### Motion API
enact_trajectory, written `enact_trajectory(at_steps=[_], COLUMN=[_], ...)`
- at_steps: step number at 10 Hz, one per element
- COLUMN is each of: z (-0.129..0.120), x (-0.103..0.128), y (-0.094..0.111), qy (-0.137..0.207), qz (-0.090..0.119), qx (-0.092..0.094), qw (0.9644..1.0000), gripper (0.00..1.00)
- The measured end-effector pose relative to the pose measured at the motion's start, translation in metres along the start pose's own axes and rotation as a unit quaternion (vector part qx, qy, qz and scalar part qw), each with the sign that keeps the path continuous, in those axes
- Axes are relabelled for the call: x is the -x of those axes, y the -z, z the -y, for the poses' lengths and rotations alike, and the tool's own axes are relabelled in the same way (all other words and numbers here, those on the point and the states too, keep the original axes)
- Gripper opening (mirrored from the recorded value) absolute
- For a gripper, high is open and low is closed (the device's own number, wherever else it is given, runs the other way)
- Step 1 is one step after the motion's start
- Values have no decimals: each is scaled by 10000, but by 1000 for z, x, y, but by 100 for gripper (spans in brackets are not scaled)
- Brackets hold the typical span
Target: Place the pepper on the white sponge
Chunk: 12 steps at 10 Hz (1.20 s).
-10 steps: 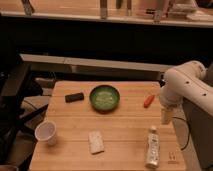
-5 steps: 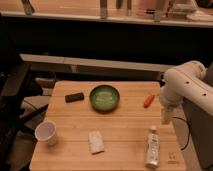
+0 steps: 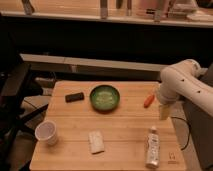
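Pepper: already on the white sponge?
No: the pepper lies on the table near its right edge, beside the gripper, well apart from the white sponge.

Right of the round green bowl (image 3: pixel 92 96), the white robot arm (image 3: pixel 182 85) is cut off by the picture's right edge, and its gripper (image 3: pixel 164 111) hangs below it as one pale blur, open. The small dark rectangular block (image 3: pixel 74 96) just left of the bowl is too blurred to identify. In front of the bowl and to its right, the print on the lying white plastic bottle (image 3: pixel 152 146) is too small to read.
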Motion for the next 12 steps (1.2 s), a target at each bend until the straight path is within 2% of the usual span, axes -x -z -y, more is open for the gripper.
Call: enact_trajectory(at_steps=[2, 6, 8, 12], z=[2, 16, 14, 26], x=[3, 7, 4, 3], y=[-1, -17, -20, -32], qy=[42, 216, 226, 330], qz=[13, 57, 61, 62], qx=[-22, -94, -115, -154], qw=[10000, 9997, 9997, 9993], gripper=[80, 80, 80, 80])
